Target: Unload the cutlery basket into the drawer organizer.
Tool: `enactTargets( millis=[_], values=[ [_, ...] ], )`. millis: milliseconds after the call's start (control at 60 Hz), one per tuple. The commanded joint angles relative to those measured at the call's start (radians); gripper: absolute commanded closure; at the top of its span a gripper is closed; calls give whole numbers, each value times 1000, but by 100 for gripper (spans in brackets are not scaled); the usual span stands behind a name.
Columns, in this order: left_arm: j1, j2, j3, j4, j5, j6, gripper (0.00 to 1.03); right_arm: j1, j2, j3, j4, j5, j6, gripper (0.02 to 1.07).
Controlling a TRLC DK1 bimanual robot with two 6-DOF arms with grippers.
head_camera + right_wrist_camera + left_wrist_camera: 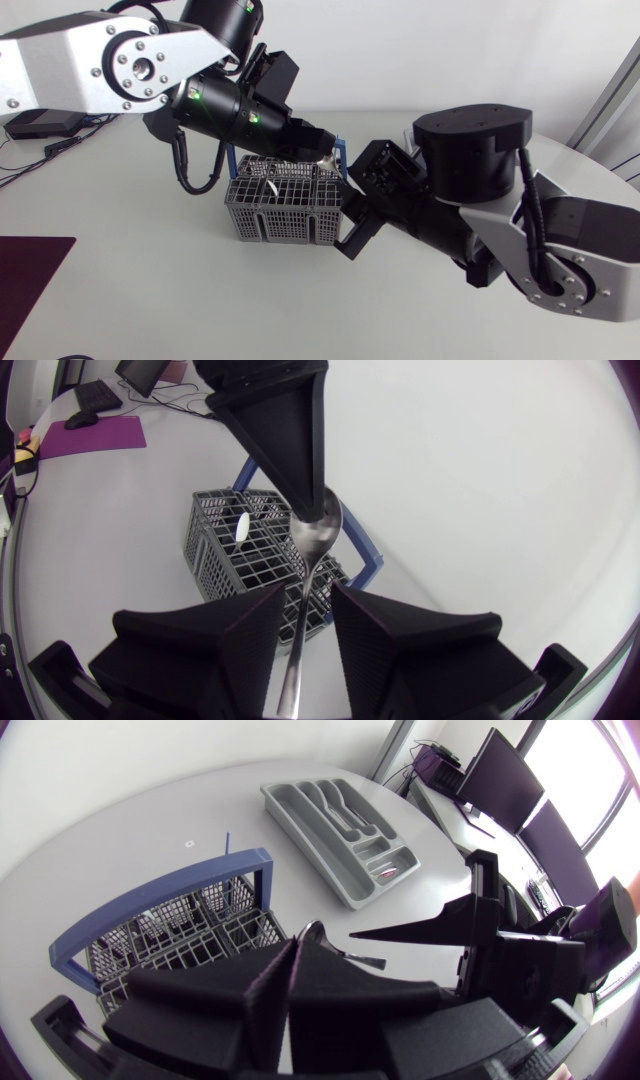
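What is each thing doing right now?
Basket: upright, blue handle raised.
Organizer: lying flat, open side up.
Spoon: held up over the basket.
Left tool: shut on the spoon.
Right tool: open, spoon handle between its fingers.

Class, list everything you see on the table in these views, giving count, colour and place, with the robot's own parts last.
basket: one, grey with a blue handle, mid-table, under the left end effector.
spoon: one, silver, bowl gripped by the left end effector, handle between the right end effector's fingers.
white utensil: one, in the basket.
drawer organizer: one, grey, on the table beyond the basket.
table: one, white.
left end effector: black, shut on the spoon.
right end effector: black, open, beside the basket.
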Motion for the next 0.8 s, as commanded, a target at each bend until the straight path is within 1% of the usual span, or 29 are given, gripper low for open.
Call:
enactTargets(
  millis=[0,17,67,100,283,483,583,617,717,783],
  values=[
    [0,-3,14,-5,11,-31,81,-10,-19,-35,18,3,-14,71],
    [0,-5,13,-5,11,-31,81,-10,-20,-37,18,3,-14,72],
    [-3,-5,10,-5,11,-31,81,-10,-20,-35,20,3,-17,80],
    [-6,-6,8,-6,11,-32,81,-12,-20,-32,18,3,-19,83],
    [-9,-15,3,-6,11,-37,81,-12,-17,-31,9,3,-20,84],
    [-14,-22,3,-8,19,-40,81,-9,-14,-32,0,-12,-22,93],
    [-12,-23,3,-8,31,-41,80,-10,-22,-37,-9,-22,-26,94],
    [-11,-25,5,-9,33,-43,77,-10,-25,-38,-14,-23,-28,94],
    [-8,-34,13,-9,37,-46,60,-9,-39,-41,-28,-32,-32,94],
    [-8,-35,16,-9,39,-49,60,-9,-42,-44,-31,-34,-32,94]
  ],
)
